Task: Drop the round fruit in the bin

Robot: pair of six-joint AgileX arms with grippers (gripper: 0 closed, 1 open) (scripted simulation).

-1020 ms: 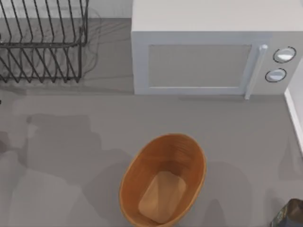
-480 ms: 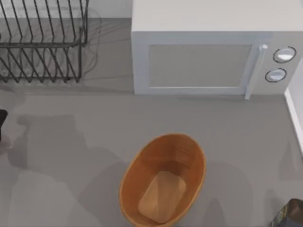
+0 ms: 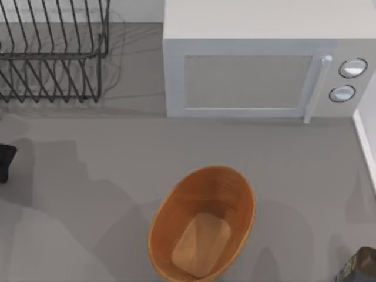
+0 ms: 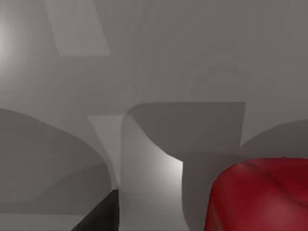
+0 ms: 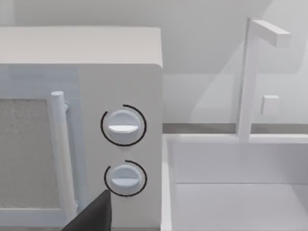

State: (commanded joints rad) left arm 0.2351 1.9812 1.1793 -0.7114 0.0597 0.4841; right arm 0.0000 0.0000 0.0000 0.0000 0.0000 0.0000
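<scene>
The left hand (image 3: 4, 161) sat at the counter's (image 3: 117, 176) left edge; its grip couldn't be told. The round fruit (image 4: 260, 197) loomed beside it. The bin (image 3: 235, 188) stood well apart.

The right wrist view faces a white microwave (image 5: 82, 125), seen at its control end. A pale vertical door handle (image 5: 58, 154) stands beside two round knobs (image 5: 123, 126), one above the other. Past the microwave sits a white sink basin (image 5: 231, 192) with a thin angular faucet (image 5: 248, 77). A dark wedge (image 5: 91, 216) at the frame's edge may be a gripper finger.
</scene>
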